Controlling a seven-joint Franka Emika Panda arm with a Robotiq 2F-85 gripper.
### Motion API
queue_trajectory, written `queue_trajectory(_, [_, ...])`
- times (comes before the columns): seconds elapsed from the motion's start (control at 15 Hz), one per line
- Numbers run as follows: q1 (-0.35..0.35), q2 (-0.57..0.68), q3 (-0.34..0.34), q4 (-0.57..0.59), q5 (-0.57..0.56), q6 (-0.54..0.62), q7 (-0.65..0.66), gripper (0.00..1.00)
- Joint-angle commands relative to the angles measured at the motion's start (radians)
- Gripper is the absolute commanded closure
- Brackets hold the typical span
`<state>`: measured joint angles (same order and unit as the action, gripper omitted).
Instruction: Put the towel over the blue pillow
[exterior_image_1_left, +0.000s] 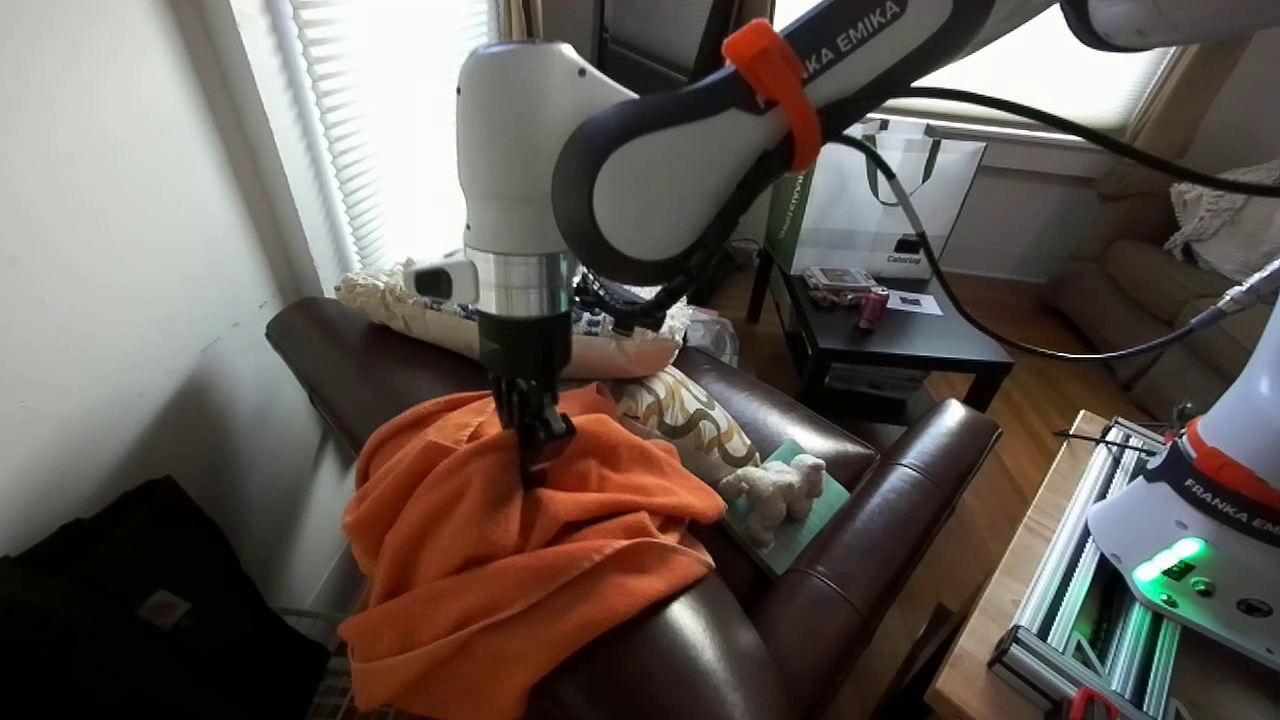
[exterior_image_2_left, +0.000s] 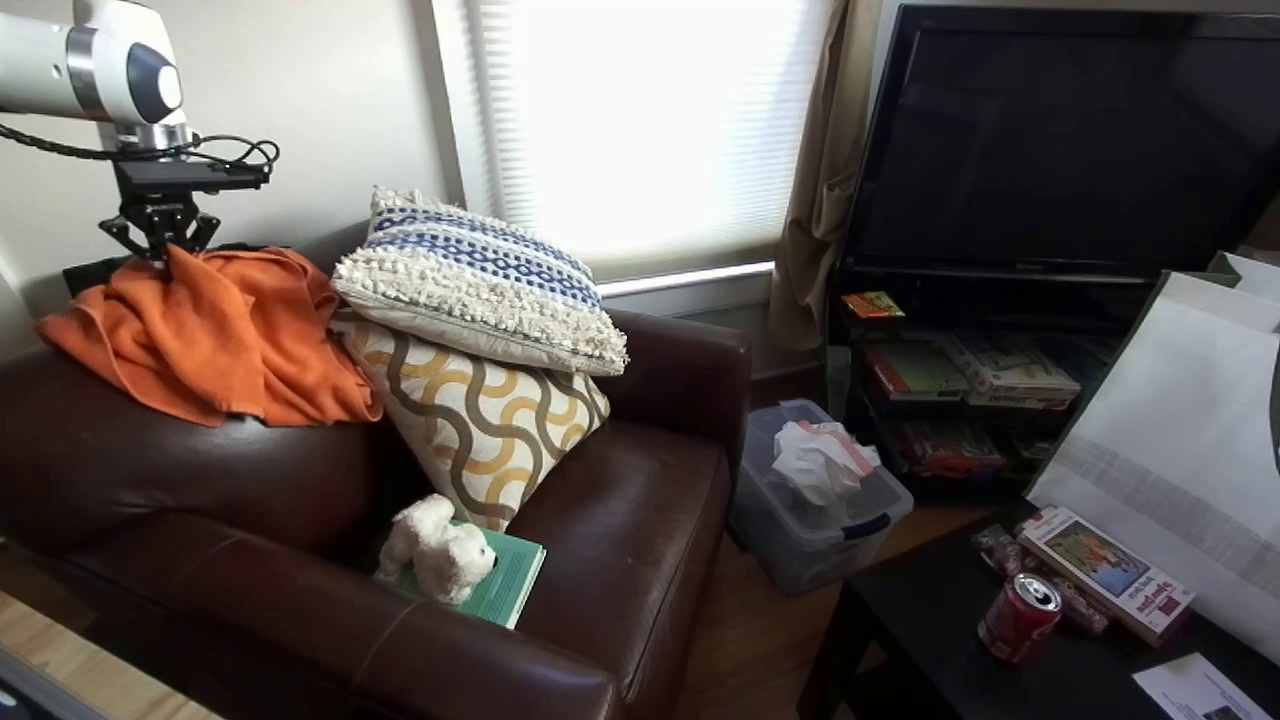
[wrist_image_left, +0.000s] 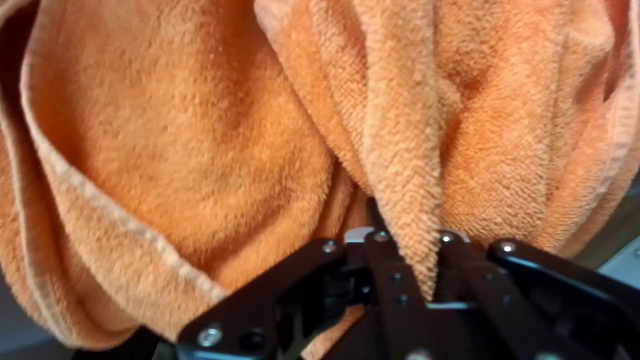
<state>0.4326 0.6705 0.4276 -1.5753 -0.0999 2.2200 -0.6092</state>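
A fold of the orange terry towel (exterior_image_2_left: 250, 355), heaped on the brown leather sofa (exterior_image_2_left: 200, 470), is pinched by the black two-finger gripper (wrist_image_left: 410, 230); were it carried too low, the tufted blue-and-white pillow (exterior_image_2_left: 480, 280) could be toppled

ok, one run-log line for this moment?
hand: closed on towel | towel: bunched on sofa | blue pillow: uncovered, atop patterned pillow | task: not done

Rumpled, orange and fuzzy with pale hems, the towel (exterior_image_2_left: 235, 345) drapes over the back of the sofa (exterior_image_2_left: 150, 460), a fold pinched between the jaws. Just beside it the pillow (exterior_image_2_left: 485, 265), blue-and-white with shaggy cream bands, lies tilted atop a patterned cushion (exterior_image_2_left: 490, 425).
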Motion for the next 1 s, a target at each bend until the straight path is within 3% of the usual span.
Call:
queue_trajectory(0.0, [-0.002, -0.079, 0.018, 0.036, 0.019, 0.097, 0.031, 0.97])
queue_trajectory(0.47, [-0.005, -0.277, -0.061, 0.133, -0.026, 0.168, 0.215, 0.97])
queue_trajectory(0.53, [0.017, -0.297, -0.090, 0.109, -0.078, 0.201, 0.267, 0.97])
queue_trajectory(0.6, [0.000, -0.251, -0.052, 0.155, -0.027, 0.151, 0.185, 0.89])
queue_trajectory(0.73, [-0.001, -0.281, -0.072, 0.152, -0.054, 0.156, 0.224, 0.89])
queue_trajectory(0.8, [0.005, -0.264, -0.082, 0.162, -0.063, 0.171, 0.253, 0.97])
queue_trajectory(0.93, [-0.001, -0.248, -0.127, 0.222, -0.084, 0.226, 0.342, 0.97])
